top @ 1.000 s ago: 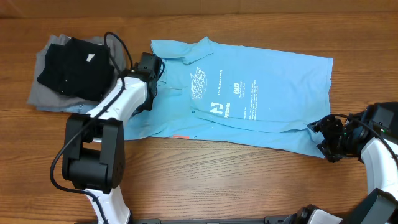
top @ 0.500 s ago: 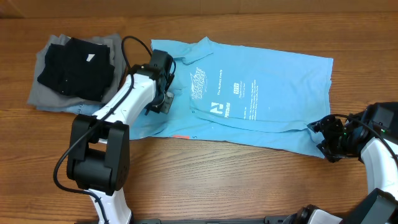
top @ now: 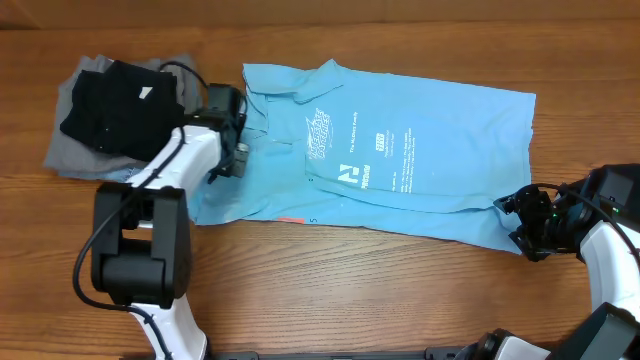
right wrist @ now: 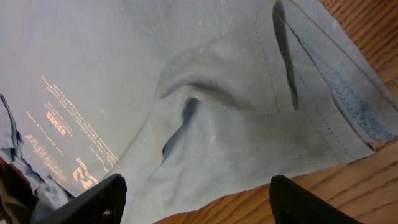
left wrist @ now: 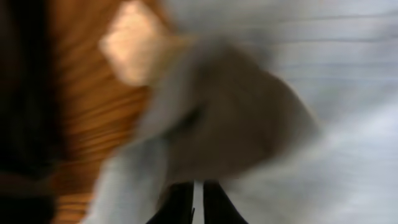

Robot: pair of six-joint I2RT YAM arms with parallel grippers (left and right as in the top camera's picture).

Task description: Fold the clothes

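Left claw (top: 238,152) clenched on sky-blue shirt (top: 430,150) by its sleeve, blurred up close. Right claw (right wrist: 198,202) released, spread above hem corner on table (top: 350,290).

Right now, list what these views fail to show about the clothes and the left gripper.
Left wrist view: motion blur; whether the left gripper pinches the blue shirt cannot be told.
Overhead: that gripper's jaws are too small and dark to judge.
Overhead: the black garment hides most of the grey garment.
Overhead: the shirt's lettering is too small to read.
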